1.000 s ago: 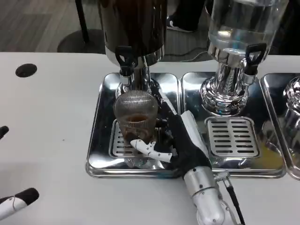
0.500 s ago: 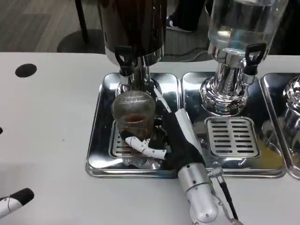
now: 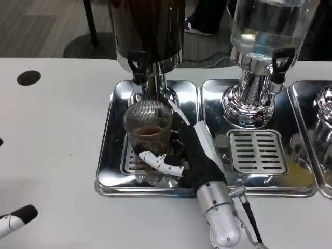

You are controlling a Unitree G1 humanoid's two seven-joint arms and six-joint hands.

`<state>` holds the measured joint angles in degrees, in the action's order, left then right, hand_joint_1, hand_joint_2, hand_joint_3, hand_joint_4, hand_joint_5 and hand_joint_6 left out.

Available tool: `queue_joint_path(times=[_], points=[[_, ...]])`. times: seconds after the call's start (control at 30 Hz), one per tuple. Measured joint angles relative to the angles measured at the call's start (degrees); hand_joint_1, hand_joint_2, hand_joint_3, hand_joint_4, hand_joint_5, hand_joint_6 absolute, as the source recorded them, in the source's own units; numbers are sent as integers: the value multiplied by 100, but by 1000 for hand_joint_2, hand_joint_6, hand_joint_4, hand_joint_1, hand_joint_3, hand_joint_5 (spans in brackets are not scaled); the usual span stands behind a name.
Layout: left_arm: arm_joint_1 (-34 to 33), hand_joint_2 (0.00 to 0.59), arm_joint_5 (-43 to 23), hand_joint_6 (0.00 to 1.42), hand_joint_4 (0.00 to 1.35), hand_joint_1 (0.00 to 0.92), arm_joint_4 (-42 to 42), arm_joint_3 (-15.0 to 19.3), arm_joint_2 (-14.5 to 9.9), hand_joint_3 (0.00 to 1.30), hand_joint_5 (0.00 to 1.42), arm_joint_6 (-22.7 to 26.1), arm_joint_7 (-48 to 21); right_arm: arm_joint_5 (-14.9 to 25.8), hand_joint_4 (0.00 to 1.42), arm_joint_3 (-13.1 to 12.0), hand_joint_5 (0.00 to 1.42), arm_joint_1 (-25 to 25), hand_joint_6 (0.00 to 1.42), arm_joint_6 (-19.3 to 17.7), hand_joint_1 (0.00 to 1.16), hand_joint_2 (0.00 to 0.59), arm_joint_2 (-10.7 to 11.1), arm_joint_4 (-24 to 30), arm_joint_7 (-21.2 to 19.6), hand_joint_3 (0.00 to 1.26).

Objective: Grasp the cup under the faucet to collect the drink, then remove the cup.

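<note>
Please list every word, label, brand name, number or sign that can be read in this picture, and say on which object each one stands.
None: no readable text shows.
Dark dispenser: no label or brand visible.
Clear dispenser: no label visible.
Cup, held by the right hand: no print visible, only a ribbed wall.
Trays: bare metal with reflections, no markings.

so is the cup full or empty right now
Partly filled: the cup stands upright on the drip tray with brown drink low in its clear wall. The right hand grips it.
</note>
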<state>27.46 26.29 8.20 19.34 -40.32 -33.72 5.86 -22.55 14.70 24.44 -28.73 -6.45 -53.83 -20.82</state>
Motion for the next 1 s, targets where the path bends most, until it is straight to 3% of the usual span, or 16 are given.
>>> queue_joint_path(times=[1.0], points=[[11, 30, -85, 0, 0, 0, -3, 1, 0, 0, 0, 2, -5, 50, 285, -42, 337, -9, 351, -1, 876, 201, 11, 23, -33, 270]])
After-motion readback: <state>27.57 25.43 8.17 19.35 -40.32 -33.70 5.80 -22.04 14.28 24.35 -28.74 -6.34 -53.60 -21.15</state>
